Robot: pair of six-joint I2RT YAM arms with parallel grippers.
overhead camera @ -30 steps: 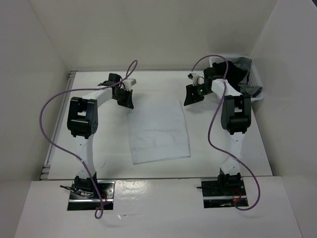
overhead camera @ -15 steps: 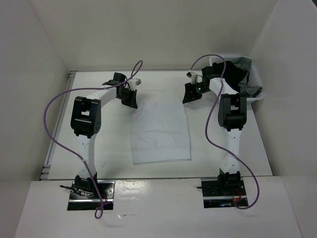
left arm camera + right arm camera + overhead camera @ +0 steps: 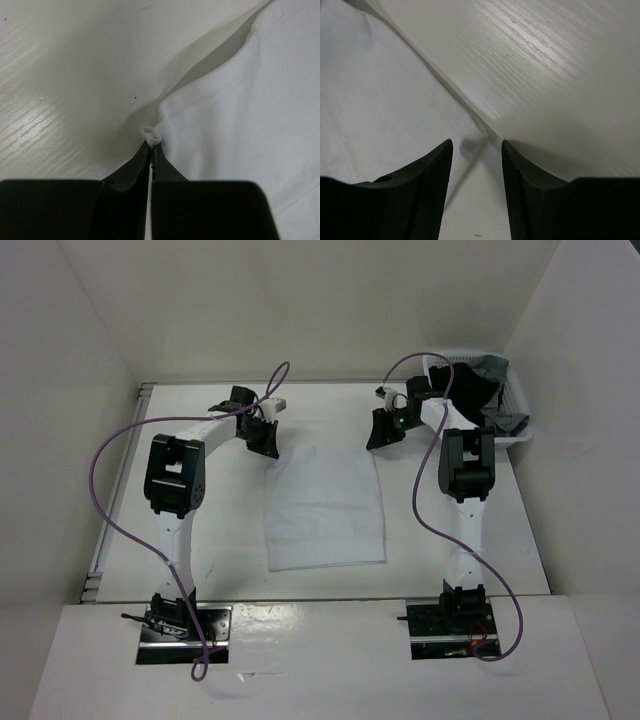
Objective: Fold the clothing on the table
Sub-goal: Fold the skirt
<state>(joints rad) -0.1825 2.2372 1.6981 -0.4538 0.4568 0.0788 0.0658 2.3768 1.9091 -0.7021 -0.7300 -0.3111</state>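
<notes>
On the left, the left tool [image 3: 151, 148] is clenched on just a tiny nub at the far-left corner of the clothing [image 3: 325, 505], which lies flat in the middle of the counter [image 3: 230, 535]. So thin a bite could slip on lifting. On the right, the right tool [image 3: 476, 150] stands released, jaws straddling the far-right corner. Closing off the edge could miss it, skewing the fold.

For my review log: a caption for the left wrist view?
Left gripper pinches a corner of the white clothing over the table.
</notes>
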